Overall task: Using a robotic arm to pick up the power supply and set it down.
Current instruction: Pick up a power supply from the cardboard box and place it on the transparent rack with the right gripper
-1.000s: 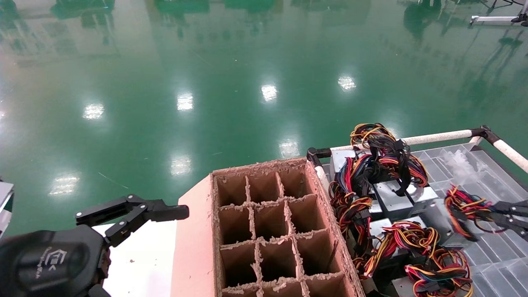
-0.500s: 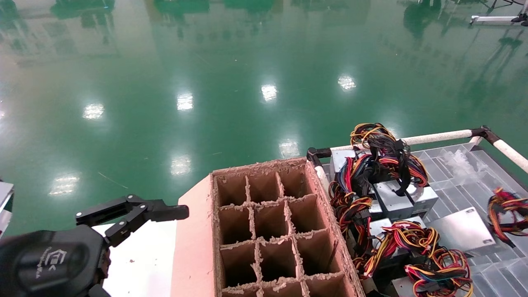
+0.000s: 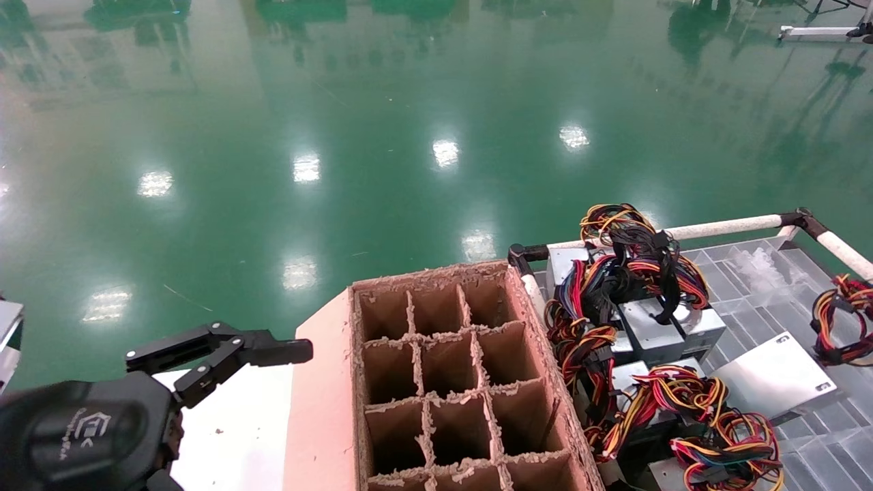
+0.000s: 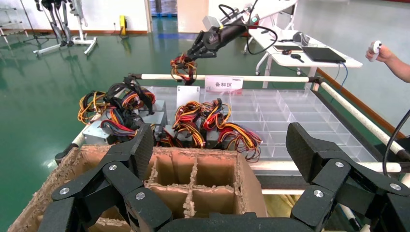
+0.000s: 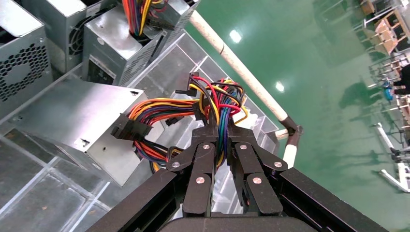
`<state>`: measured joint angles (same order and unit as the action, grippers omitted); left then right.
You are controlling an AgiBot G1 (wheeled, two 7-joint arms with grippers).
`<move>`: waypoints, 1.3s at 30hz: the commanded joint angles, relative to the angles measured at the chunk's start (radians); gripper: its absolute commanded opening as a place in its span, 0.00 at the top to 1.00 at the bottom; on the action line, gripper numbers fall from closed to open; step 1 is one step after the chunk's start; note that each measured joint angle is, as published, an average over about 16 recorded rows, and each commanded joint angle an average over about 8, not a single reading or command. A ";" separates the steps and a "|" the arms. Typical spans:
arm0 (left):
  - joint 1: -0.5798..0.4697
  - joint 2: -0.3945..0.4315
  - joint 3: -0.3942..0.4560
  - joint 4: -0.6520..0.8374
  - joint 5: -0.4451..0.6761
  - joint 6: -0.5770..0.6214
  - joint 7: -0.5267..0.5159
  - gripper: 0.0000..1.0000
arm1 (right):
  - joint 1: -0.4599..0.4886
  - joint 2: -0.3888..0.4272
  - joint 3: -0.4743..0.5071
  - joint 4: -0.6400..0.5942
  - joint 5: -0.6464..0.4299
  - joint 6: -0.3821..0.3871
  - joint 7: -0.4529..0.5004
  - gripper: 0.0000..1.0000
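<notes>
The floor (image 3: 409, 136) is shiny and green, with bright spots of light on it. Far off in the left wrist view stand white tables (image 4: 309, 46), and a person's hand (image 4: 382, 52) shows at the edge. A clear tray (image 3: 771, 273) with many small squares sits by a white rail (image 3: 723, 226). Next to it is a brown cardboard box (image 3: 450, 375) with walls inside that make little rooms; nine whole ones show in the head view. One power supply (image 3: 774, 375), a flat silver box, hangs tilted just above the tray by its wires (image 5: 217, 111). The right gripper (image 5: 221, 140) is squeezed tight on those wires. At least three more silver boxes with colored wires lie in a pile (image 3: 634, 327) beside the cardboard box. The left gripper (image 3: 225, 351) waits low on the left over a white surface (image 3: 232, 423), with its fingers wide apart.
</notes>
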<state>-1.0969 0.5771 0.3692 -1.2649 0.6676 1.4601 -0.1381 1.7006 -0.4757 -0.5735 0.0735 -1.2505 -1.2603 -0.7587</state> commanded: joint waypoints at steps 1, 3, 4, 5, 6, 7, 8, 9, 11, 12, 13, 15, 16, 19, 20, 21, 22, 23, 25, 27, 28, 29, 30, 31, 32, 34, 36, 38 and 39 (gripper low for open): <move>0.000 0.000 0.000 0.000 0.000 0.000 0.000 0.00 | 0.011 -0.004 -0.003 -0.003 -0.005 0.007 -0.001 1.00; 0.000 0.000 0.000 0.000 0.000 0.000 0.000 0.00 | 0.014 -0.009 -0.008 -0.004 -0.012 -0.004 -0.004 1.00; 0.000 0.000 0.000 0.000 0.000 0.000 0.000 0.00 | 0.015 -0.011 -0.010 -0.005 -0.015 -0.012 -0.007 1.00; 0.000 0.000 0.000 0.000 0.000 0.000 0.000 0.00 | 0.016 -0.013 -0.012 -0.005 -0.018 -0.022 -0.009 1.00; 0.000 0.000 0.000 0.000 0.000 0.000 0.000 0.00 | 0.018 -0.014 -0.014 -0.004 -0.020 -0.033 -0.011 1.00; 0.000 0.000 0.000 0.000 0.000 0.000 0.000 0.00 | 0.021 -0.016 -0.015 -0.003 -0.021 -0.045 -0.013 1.00; 0.000 0.000 0.000 0.000 0.000 0.000 0.000 0.00 | 0.025 -0.017 -0.015 -0.001 -0.021 -0.058 -0.015 1.00; 0.000 0.000 0.000 0.000 0.000 0.000 0.000 0.00 | 0.029 -0.018 -0.016 0.001 -0.021 -0.072 -0.017 1.00; 0.000 0.000 0.000 0.000 0.000 0.000 0.000 0.00 | 0.039 -0.020 -0.017 0.009 -0.022 -0.105 -0.021 1.00; 0.000 0.000 0.000 0.000 0.000 0.000 0.000 0.00 | 0.044 -0.022 -0.018 0.013 -0.023 -0.122 -0.022 1.00; 0.000 0.000 0.000 0.000 0.000 0.000 0.000 0.00 | 0.049 -0.023 -0.019 0.017 -0.024 -0.141 -0.024 1.00; 0.000 0.000 0.000 0.000 0.000 0.000 0.000 0.00 | 0.058 -0.026 -0.024 0.026 -0.029 -0.186 -0.025 1.00; 0.000 0.000 0.000 0.000 0.000 0.000 0.000 0.00 | 0.062 -0.027 -0.027 0.030 -0.033 -0.210 -0.025 1.00; 0.000 0.000 0.000 0.000 0.000 0.000 0.000 0.00 | 0.068 -0.032 -0.038 0.033 -0.043 -0.272 -0.021 1.00; 0.000 0.000 0.000 0.000 0.000 0.000 0.000 0.00 | 0.068 -0.034 -0.041 0.031 -0.047 -0.288 -0.020 1.00; 0.000 0.000 0.000 0.000 0.000 0.000 0.000 0.00 | 0.068 -0.035 -0.044 0.028 -0.050 -0.300 -0.017 1.00; 0.000 0.000 0.000 0.000 0.000 0.000 0.000 0.00 | 0.067 -0.037 -0.047 0.024 -0.052 -0.307 -0.015 1.00; 0.000 0.000 0.000 0.000 0.000 0.000 0.000 0.00 | 0.065 -0.038 -0.049 0.019 -0.054 -0.311 -0.012 1.00; 0.000 0.000 0.000 0.000 0.000 0.000 0.000 0.00 | 0.062 -0.040 -0.052 0.006 -0.055 -0.312 -0.007 0.85; 0.000 0.000 0.000 0.000 0.000 0.000 0.000 0.00 | 0.060 -0.043 -0.052 -0.007 -0.053 -0.310 -0.001 0.60; 0.000 0.000 0.000 0.000 0.000 0.000 0.000 0.00 | 0.060 -0.044 -0.052 -0.012 -0.052 -0.312 0.002 0.48; 0.000 0.000 0.000 0.000 0.000 0.000 0.000 0.00 | 0.060 -0.045 -0.052 -0.016 -0.051 -0.313 0.005 0.35; 0.000 0.000 0.000 0.000 0.000 0.000 0.000 0.00 | 0.060 -0.046 -0.051 -0.021 -0.050 -0.315 0.008 0.23; 0.000 0.000 0.000 0.000 0.000 0.000 0.000 0.00 | 0.060 -0.046 -0.051 -0.025 -0.048 -0.316 0.010 0.10; 0.000 0.000 0.000 0.000 0.000 0.000 0.000 0.00 | 0.060 -0.047 -0.050 -0.027 -0.047 -0.317 0.011 0.01; 0.000 0.000 0.000 0.000 0.000 0.000 0.000 0.00 | 0.061 -0.048 -0.050 -0.030 -0.046 -0.319 0.012 0.00; 0.000 0.000 0.000 0.000 0.000 0.000 0.000 0.00 | 0.061 -0.048 -0.049 -0.032 -0.045 -0.318 0.013 0.00; 0.000 0.000 0.000 0.000 0.000 0.000 0.000 0.00 | 0.061 -0.048 -0.049 -0.032 -0.044 -0.317 0.012 0.00; 0.000 0.000 0.000 0.000 0.000 0.000 0.000 0.00 | 0.060 -0.048 -0.049 -0.031 -0.044 -0.316 0.012 0.00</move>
<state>-1.0967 0.5768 0.3694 -1.2647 0.6673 1.4596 -0.1380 1.7611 -0.5236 -0.6226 0.0437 -1.2952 -1.5763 -0.7461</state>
